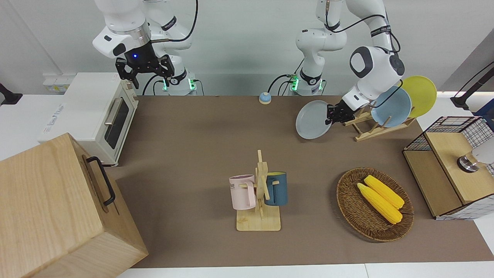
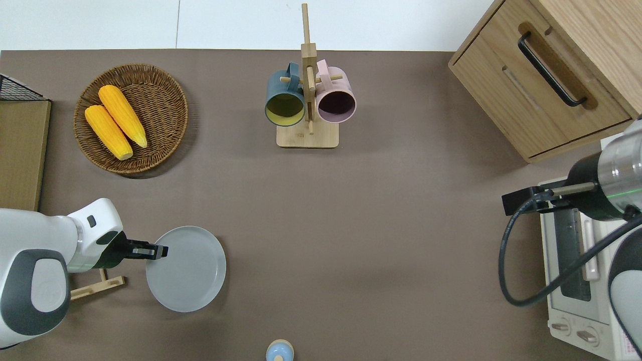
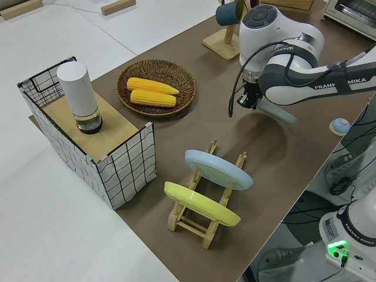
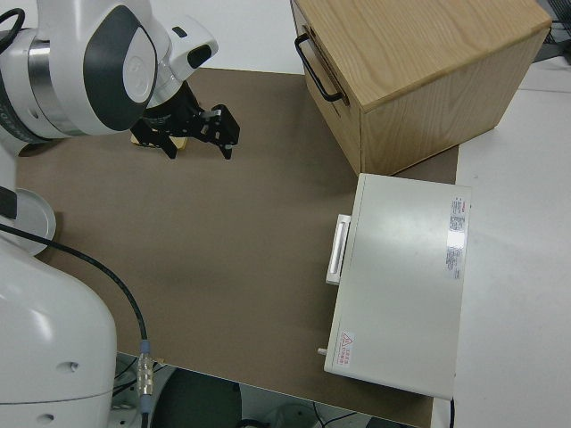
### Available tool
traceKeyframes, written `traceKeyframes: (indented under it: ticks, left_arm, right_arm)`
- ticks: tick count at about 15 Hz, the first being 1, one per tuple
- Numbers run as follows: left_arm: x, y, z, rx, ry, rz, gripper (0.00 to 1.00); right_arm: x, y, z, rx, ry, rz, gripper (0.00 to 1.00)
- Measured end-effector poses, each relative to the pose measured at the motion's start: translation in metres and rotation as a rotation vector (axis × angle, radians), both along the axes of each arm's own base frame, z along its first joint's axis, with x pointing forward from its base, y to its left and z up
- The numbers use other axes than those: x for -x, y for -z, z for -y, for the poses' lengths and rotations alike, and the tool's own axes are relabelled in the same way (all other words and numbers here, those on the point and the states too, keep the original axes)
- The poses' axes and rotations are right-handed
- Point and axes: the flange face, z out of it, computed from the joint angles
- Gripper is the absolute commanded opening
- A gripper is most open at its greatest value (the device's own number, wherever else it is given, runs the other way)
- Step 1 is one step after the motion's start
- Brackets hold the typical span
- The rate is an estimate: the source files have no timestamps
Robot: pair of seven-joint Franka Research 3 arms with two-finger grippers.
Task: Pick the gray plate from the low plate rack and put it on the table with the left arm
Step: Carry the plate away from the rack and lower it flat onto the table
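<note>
Pinching the gray plate (image 1: 313, 119) by its rim, the left end effector (image 1: 331, 114) has it clear of the rack (image 1: 373, 127), tilted, over bare bench (image 2: 351, 225) just beside the rack on the mug stand's (image 2: 307, 100) side. A one-edge hold could let it swing or slip. Released while tilted, it might land on its edge and clatter or roll. The right arm is parked, its end effector (image 1: 143, 69) spread.
</note>
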Motion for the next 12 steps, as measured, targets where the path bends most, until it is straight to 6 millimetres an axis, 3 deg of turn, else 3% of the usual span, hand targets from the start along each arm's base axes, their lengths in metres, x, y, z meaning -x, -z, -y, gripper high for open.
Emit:
traceKeyframes:
  ticks: [4, 6, 8, 10, 11, 12]
  left_arm:
    - [0.0028, 0.0143, -0.0083, 0.013, 0.01, 0.007, 0.02]
    - [0.0028, 0.0142, -0.0087, 0.014, 0.012, 0.009, 0.24]
    - [0.0028, 0.0142, -0.0087, 0.014, 0.014, 0.01, 0.52]
    - [0.0027, 0.0142, -0.0088, 0.014, 0.016, 0.011, 0.71]
    - [0.0026, 0.0141, -0.0088, 0.014, 0.016, 0.012, 0.92]
    - [0.0024, 0.014, -0.0089, 0.013, 0.017, 0.014, 0.99]
  right_arm:
    - [0.0, 0.0, 0.0, 0.0, 0.0, 0.0, 0.99]
    - [0.0, 0.0, 0.0, 0.0, 0.0, 0.0, 0.99]
    - [0.0, 0.0, 0.0, 0.0, 0.0, 0.0, 0.99]
    - [0.0, 0.0, 0.0, 0.0, 0.0, 0.0, 0.987]
    - [0.0, 0.0, 0.0, 0.0, 0.0, 0.0, 0.987]
    - [0.0, 0.0, 0.0, 0.0, 0.0, 0.0, 0.987]
